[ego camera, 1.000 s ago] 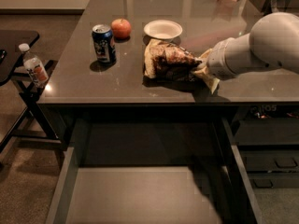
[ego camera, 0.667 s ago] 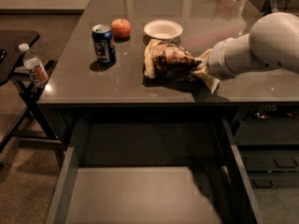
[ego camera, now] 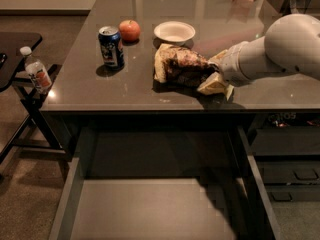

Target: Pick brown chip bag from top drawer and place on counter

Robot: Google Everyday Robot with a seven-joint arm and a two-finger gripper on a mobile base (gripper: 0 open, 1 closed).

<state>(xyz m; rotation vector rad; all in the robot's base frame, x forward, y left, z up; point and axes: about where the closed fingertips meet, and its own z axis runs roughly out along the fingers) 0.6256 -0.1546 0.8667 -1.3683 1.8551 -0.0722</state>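
The brown chip bag (ego camera: 181, 66) lies on the counter (ego camera: 125, 91), right of centre, with a cream end toward the left. My gripper (ego camera: 214, 72) is at the bag's right end, low over the counter, reaching in from the right on the white arm (ego camera: 280, 49). The bag's right end is partly hidden by the gripper. The top drawer (ego camera: 150, 209) is pulled out below the counter's front edge, and its flat grey bottom is bare.
On the counter stand a blue soda can (ego camera: 111, 46), an apple (ego camera: 130, 30) and a white bowl (ego camera: 174, 32). A water bottle (ego camera: 36, 74) is beside a black side table (ego camera: 15, 41) at the left. Dark drawers with handles (ego camera: 295, 174) are at the lower right.
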